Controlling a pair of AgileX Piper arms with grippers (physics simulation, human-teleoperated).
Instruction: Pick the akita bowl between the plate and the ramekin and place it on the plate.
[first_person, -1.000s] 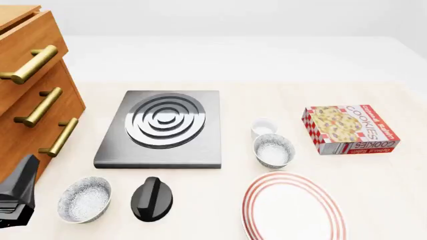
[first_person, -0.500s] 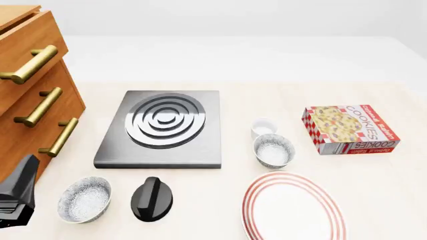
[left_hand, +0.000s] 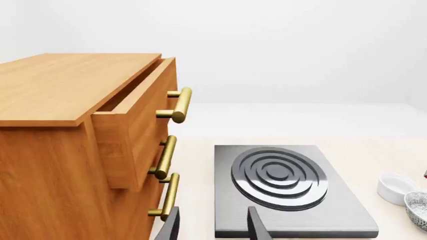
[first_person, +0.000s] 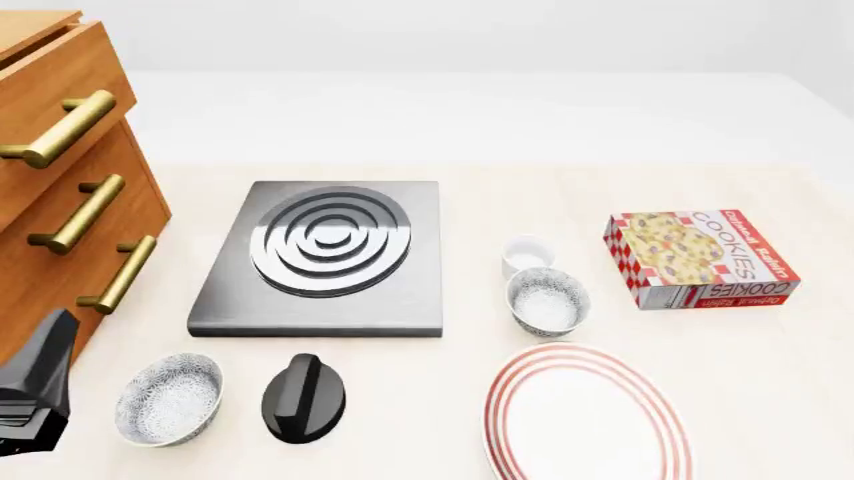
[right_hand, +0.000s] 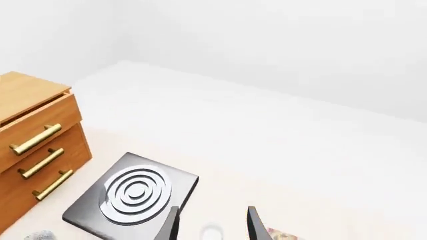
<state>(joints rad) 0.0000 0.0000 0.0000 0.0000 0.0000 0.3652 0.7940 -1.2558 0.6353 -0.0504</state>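
Sitting empty between the ramekin (first_person: 527, 255) and the plate (first_person: 587, 412), the akita bowl (first_person: 547, 302) is touching neither hand. Its twin bowl (first_person: 170, 398) is resting beside a black knob (first_person: 304, 397) on the pale counter (first_person: 747, 350). Left hand (left_hand: 212, 226) and right hand (right_hand: 211, 225) are both hanging released, fingers apart.

Cookie box (first_person: 703, 258), right of the bowls: "COOKIES" in red capitals along its top face. Smaller print on its front edge, too small to read.
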